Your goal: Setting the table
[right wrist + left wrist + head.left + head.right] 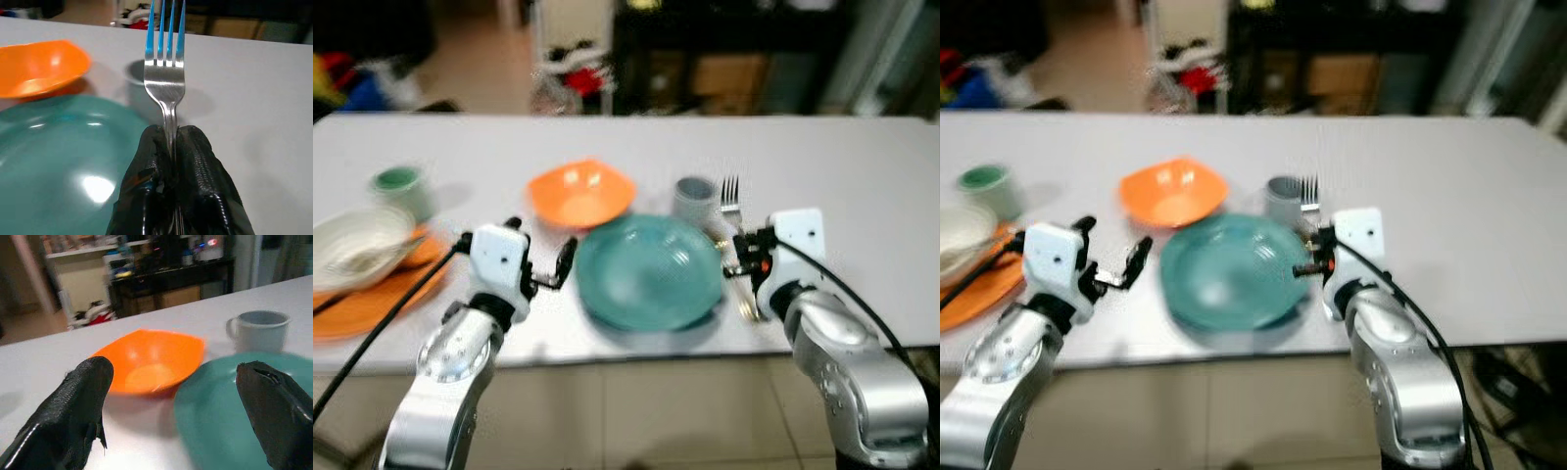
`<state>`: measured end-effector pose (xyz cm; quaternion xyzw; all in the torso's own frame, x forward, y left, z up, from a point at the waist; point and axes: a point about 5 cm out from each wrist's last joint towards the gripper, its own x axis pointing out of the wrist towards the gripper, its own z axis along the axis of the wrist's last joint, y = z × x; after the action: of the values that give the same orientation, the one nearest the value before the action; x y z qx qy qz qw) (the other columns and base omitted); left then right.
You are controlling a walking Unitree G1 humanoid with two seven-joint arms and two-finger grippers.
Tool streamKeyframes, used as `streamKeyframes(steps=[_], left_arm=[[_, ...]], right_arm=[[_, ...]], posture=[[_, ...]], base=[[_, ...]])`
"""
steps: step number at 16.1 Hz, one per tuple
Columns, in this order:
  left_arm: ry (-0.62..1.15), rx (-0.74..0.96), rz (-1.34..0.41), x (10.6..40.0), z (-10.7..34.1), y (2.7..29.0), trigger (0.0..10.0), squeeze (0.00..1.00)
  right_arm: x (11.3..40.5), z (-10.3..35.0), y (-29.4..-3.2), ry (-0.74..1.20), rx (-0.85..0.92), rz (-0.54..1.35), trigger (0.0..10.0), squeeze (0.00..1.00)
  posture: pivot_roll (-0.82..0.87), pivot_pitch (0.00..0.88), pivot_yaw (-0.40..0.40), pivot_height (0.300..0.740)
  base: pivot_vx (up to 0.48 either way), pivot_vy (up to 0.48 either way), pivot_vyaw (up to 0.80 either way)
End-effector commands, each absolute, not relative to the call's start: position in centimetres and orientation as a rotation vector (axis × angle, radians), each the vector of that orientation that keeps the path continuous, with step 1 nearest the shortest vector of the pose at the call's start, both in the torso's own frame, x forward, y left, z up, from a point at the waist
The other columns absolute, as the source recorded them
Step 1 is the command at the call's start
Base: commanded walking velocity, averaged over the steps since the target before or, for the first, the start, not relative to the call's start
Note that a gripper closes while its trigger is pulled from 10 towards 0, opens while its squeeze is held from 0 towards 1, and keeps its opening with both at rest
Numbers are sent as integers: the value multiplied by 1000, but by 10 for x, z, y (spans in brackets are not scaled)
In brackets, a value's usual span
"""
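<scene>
A teal plate [649,271] lies at the front middle of the white table [862,176]. Behind it sit an orange bowl [580,192] and a grey mug [695,201]. My right gripper [171,142] is shut on a silver fork [166,78], held just right of the plate with its tines pointing away from me, beside the mug. My left gripper [543,259] stands open just left of the plate, nothing between its fingers [73,406]. The fork's tines [731,191] rise beside the mug.
At the far left an orange plate [362,304] carries a white bowl [352,245] with a utensil in it. A green cup [401,186] stands behind them. Beyond the table are dark shelves and clutter on the floor.
</scene>
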<state>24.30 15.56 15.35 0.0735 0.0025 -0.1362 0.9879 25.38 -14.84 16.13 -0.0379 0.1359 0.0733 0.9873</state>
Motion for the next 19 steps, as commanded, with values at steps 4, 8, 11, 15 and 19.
streamKeyframes(steps=[4,8,11,15,19], left_arm=[[11,158,-289,240,153,153,10000,0],[31,169,-350,238,153,151,10000,0],[40,171,-421,235,154,150,10000,0],[61,189,-494,232,157,153,10000,0],[85,192,-539,230,156,153,10000,0]], right_arm=[[253,159,-149,298,-50,153,10000,0],[256,157,-135,328,-9,255,10000,0],[261,157,-126,353,16,297,10000,0],[267,147,-109,458,45,376,10000,0],[275,138,-99,525,54,364,10000,0]], posture=[[103,0,16,740],[105,0,27,740],[119,0,37,740],[119,0,37,740],[143,0,50,740]], base=[[365,0,0],[0,0,0],[0,0,0],[0,0,0],[0,0,0]])
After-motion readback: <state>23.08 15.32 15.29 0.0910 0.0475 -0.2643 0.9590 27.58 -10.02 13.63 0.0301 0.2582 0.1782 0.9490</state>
